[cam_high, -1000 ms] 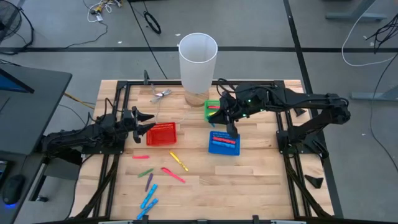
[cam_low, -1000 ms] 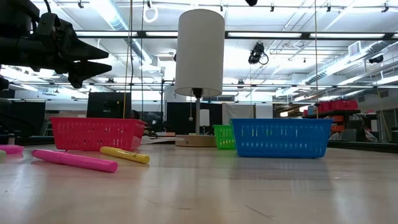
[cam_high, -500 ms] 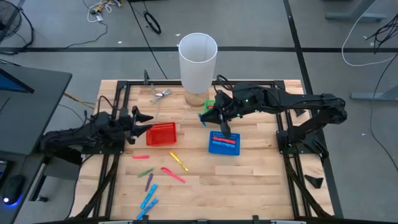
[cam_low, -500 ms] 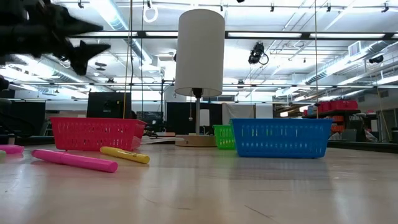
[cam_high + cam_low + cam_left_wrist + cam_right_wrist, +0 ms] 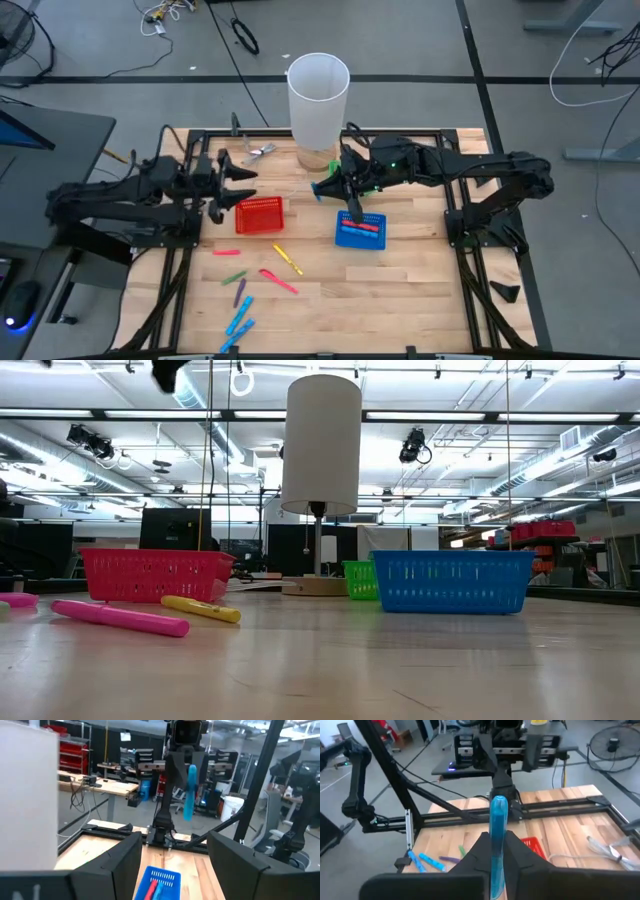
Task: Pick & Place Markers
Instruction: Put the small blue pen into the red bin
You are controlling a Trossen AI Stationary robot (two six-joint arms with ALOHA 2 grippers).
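Loose markers lie on the table's near left: red (image 5: 226,252), yellow (image 5: 288,260), pink (image 5: 278,281), green (image 5: 234,276), purple (image 5: 238,292) and light blue (image 5: 238,315). The blue basket (image 5: 359,229) holds a red and a blue marker. My right gripper (image 5: 333,186) hovers above the table's middle, past the blue basket's far left corner, shut on a light blue marker (image 5: 497,835). My left gripper (image 5: 247,184) is open and holds nothing, high above the red basket's (image 5: 260,215) far edge. My right gripper pinches the light blue marker around its middle (image 5: 495,870) between its two fingers (image 5: 520,857). The fingers come nearly level from the table's right and lie across the marker. The marker (image 5: 190,792) sticks out above and below the fingertips, clear of the table.
A tall white cylinder (image 5: 318,100) stands at the far middle on a wooden base. A green basket (image 5: 360,579) sits beside it, mostly under my right arm. Black frame rails (image 5: 200,150) run along the table's edges. Bare wood lies at the near right.
My left gripper has risen steeply, leaving the low view at its top, and has shifted a little toward the far edge, staying open. My right gripper has moved slightly toward the table's left and tipped up nearer to level, so one end of the marker now shows beyond it.
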